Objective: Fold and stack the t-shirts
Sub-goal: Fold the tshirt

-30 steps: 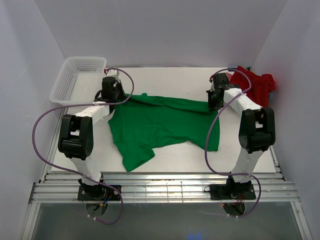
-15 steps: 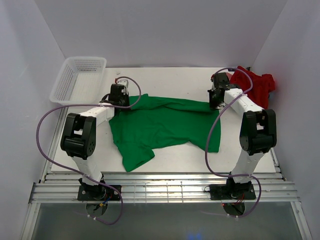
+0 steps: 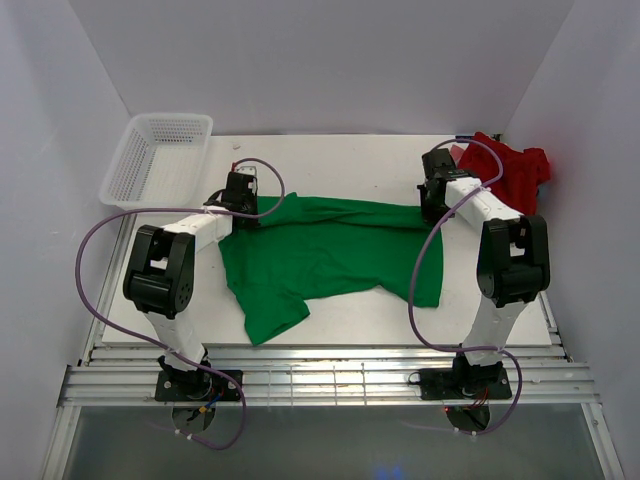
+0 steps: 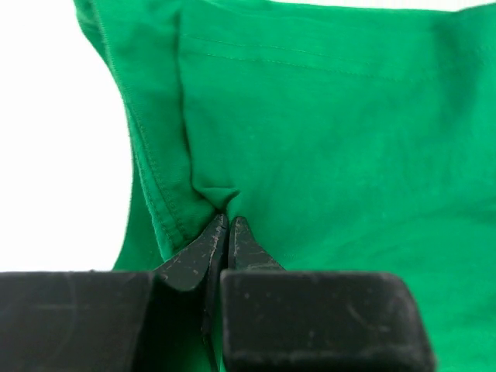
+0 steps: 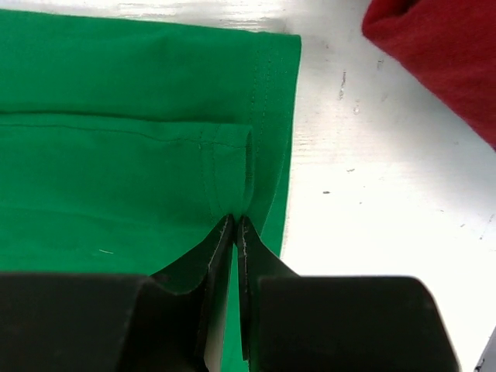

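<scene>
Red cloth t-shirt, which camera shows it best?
The top external view: the crumpled red cloth t-shirt lies nearly whole in the far right corner. The right wrist view catches only an edge of it, top right. The left wrist view shows none of it, only the bright green cloth t-shirt.

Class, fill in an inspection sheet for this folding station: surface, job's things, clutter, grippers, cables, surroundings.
Surface: white table, lightly marked.
Job's things: green t-shirt spread mid-table; red t-shirt crumpled at the far right corner.
Clutter: white mesh basket at the far left corner.
Grippers: left gripper and right gripper each shut on the green t-shirt's far edge.
Cables: purple cables loop beside each arm.
Surroundings: plain white walls; metal rails at the near edge.
</scene>
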